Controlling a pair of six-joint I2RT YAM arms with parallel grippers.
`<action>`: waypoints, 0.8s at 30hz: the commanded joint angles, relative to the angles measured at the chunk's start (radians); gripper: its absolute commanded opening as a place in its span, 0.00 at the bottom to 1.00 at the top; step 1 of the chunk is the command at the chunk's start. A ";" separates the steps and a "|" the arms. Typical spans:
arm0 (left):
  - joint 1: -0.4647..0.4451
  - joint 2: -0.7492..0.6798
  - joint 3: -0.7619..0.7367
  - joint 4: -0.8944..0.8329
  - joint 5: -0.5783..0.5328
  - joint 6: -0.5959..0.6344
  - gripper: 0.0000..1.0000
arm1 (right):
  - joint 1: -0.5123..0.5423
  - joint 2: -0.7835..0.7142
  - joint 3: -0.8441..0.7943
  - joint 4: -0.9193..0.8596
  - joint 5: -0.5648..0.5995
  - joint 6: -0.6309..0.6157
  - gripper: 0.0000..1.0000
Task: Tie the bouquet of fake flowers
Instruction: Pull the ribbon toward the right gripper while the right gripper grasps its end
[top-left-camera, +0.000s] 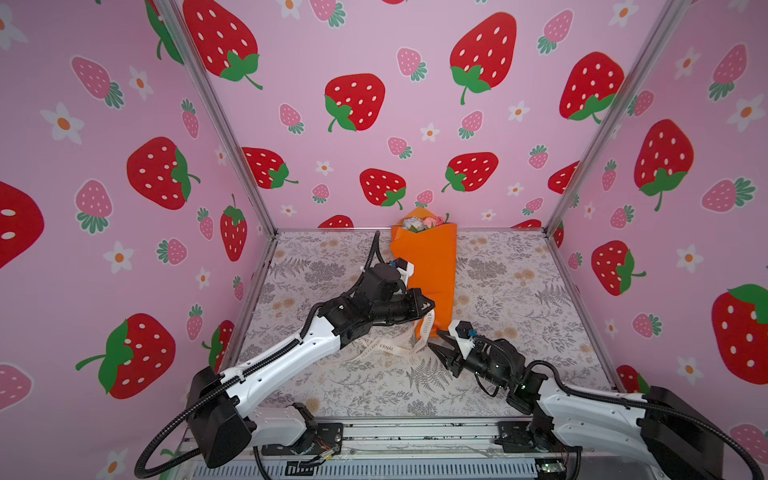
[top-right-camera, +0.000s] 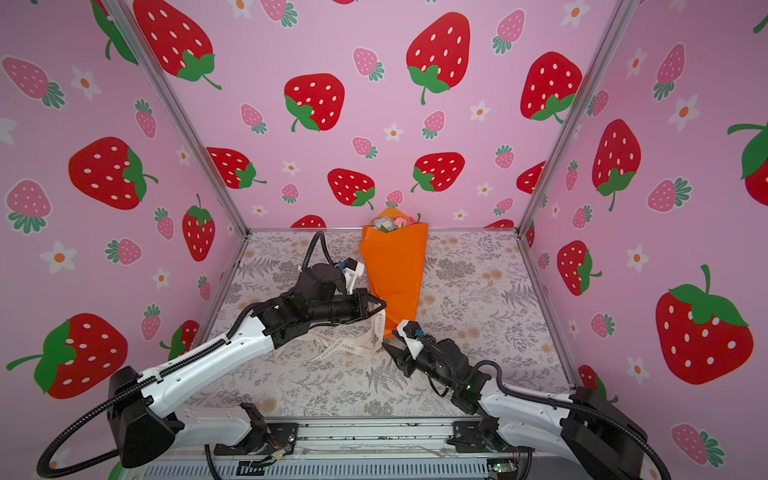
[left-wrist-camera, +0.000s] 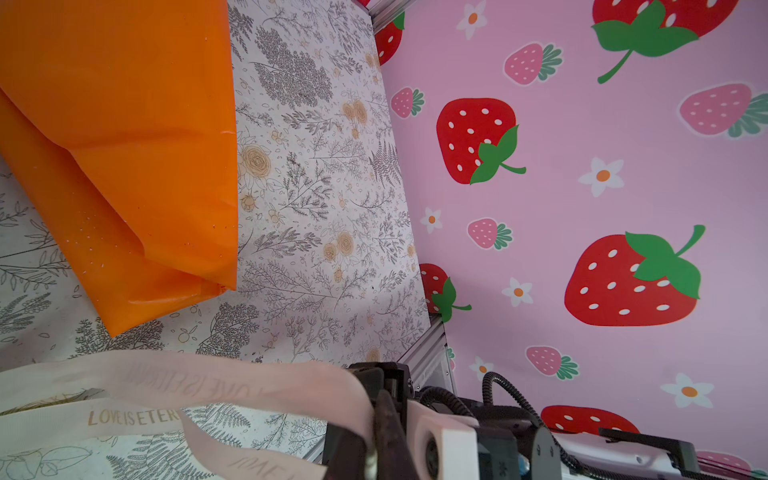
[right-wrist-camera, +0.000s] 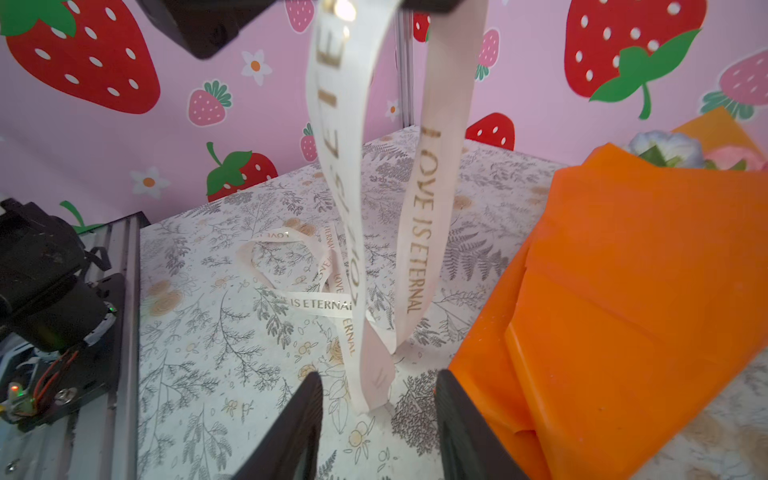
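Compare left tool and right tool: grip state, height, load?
Grip: left tool is shut on the cream ribbon; right tool is open and empty.
Height: left tool is raised, with ribbon strands hanging from it to the table; right tool is lower but well above the table, pointing at those strands.
Shared: both are close to the narrow end of the bouquet.

Left arm (top-left-camera: 291, 365) & right arm (top-left-camera: 590, 411) have white shells w/ black joints. Black ribbed cables (top-left-camera: 266, 360) run along both.

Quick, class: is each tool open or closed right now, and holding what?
Left tool: closed on the ribbon.
Right tool: open, holding nothing; the ribbon hangs just ahead of its jaws.
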 joint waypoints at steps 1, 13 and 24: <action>0.003 -0.007 0.001 0.025 0.011 -0.014 0.10 | 0.009 0.082 0.038 0.119 -0.050 -0.005 0.51; 0.005 0.024 0.031 -0.055 0.038 0.018 0.22 | 0.009 0.127 0.092 0.126 0.091 0.056 0.00; 0.170 -0.207 -0.164 -0.453 -0.259 -0.010 0.71 | -0.006 -0.386 0.221 -0.593 0.432 0.079 0.00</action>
